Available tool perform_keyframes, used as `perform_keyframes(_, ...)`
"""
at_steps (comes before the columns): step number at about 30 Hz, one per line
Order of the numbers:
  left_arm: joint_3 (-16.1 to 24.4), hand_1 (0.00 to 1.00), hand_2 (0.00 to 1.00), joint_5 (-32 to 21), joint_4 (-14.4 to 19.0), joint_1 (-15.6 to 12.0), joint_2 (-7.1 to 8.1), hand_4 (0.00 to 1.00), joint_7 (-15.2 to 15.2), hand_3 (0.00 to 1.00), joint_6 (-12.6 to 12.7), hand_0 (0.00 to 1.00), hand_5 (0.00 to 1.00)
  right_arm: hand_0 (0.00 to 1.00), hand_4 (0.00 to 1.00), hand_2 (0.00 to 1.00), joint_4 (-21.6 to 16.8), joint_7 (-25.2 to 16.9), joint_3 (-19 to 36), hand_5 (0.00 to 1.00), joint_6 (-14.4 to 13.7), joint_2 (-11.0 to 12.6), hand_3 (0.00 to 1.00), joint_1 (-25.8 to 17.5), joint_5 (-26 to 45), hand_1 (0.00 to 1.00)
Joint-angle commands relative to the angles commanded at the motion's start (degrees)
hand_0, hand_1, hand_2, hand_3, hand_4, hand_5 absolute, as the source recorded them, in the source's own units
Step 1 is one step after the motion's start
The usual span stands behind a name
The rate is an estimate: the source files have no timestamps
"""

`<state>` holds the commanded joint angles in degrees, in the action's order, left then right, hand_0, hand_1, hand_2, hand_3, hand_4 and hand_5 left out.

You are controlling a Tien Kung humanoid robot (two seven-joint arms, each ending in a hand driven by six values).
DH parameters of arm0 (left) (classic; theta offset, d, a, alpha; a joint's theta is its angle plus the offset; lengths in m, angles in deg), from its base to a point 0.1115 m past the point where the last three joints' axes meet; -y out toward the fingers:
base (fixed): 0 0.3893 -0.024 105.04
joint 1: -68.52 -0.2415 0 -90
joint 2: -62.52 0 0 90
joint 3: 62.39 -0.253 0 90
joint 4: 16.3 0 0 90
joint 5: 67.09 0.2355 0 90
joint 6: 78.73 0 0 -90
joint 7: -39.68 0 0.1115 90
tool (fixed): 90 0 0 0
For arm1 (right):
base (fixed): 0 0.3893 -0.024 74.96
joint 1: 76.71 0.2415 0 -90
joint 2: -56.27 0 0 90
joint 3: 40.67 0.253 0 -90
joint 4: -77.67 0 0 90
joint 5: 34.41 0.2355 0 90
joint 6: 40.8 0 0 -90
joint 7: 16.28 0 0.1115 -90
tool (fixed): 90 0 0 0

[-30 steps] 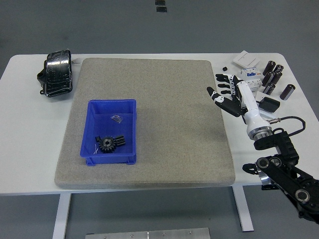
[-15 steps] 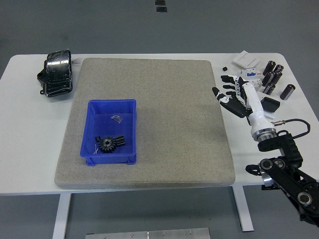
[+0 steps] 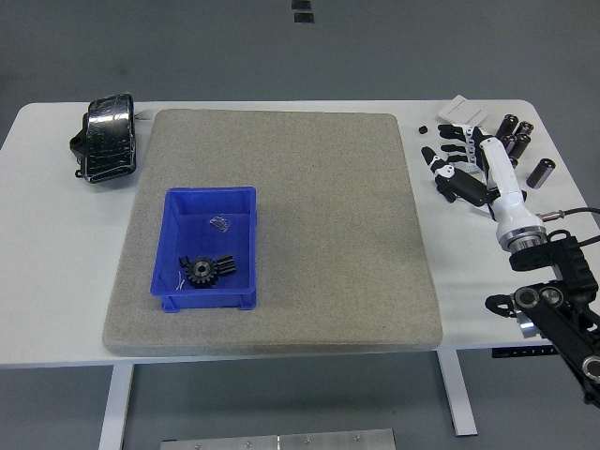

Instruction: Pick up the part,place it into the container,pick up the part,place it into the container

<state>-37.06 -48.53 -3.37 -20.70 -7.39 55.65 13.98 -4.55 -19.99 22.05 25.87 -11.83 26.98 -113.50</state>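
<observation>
The right hand (image 3: 459, 161) has slid further right, off the mat (image 3: 281, 234), fingers spread and empty; the gear (image 3: 201, 272) hasn't budged in the blue bin (image 3: 208, 199).

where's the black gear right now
In the head view, the black gear lies inside the blue bin, toward its near end, on the left part of the grey mat.
</observation>
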Motion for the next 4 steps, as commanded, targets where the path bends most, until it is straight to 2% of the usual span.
perform_keyframes(4,-1.37,0.679,0.662,-1.42,-0.16,0.32,-0.02,0.729,-0.74,0.611,-0.01,0.691,0.252,0.650,0.785,0.750,-0.16,0.33,0.38,0.452,0.43,-0.02,0.722,0.21,-1.31,0.685)
